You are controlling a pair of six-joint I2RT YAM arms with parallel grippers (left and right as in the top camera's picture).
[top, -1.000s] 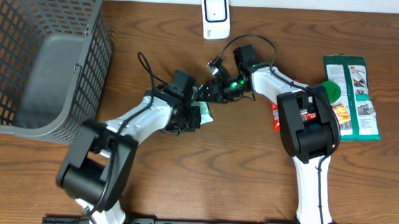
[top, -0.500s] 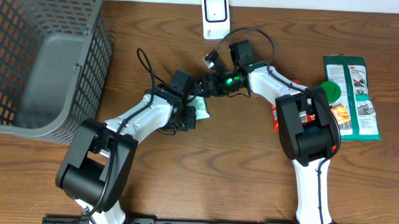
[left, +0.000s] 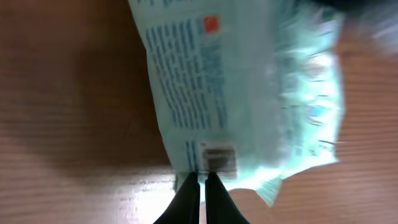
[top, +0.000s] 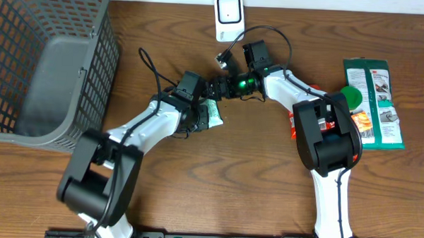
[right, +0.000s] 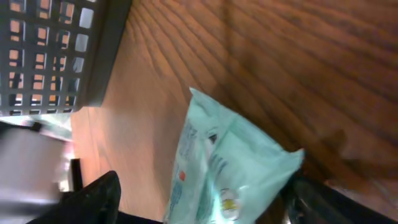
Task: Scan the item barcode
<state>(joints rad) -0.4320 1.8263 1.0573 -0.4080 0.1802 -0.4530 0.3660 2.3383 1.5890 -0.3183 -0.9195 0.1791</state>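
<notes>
One mint-green packet (top: 212, 115) sits in the middle of the surface, between the two arm tips and partly hidden by them from above. The left jaws are clamped on it: in the left wrist view, their thin dark fingers (left: 188, 200) are pressed together on the packet's near edge, just beside the barcode (left: 219, 158). From there the packet's long axis runs straight away from the left jaws. The barcode end is nearest them, and the printed back with its lines of blue text faces that camera. The far end is blurred. A shadow falls on the wood to one side of the packet; we cannot tell whether it touches the surface.

The right jaws stand wide apart. In the right wrist view, one dark finger (right: 99, 196) shows at each lower corner, the packet rises between them, and neither finger is seen pressing on it.

The surface (top: 266, 181) is brown wood grain. At its far edge, beyond the packet, stands a white scanner (top: 228, 18).

At the far left a grey mesh basket (top: 94, 51) stands, with only its solid grey floor showing inside.

To the right lie a green 3M pack (top: 375, 103) and a red item (top: 293, 123), the red one partly under the right arm.
</notes>
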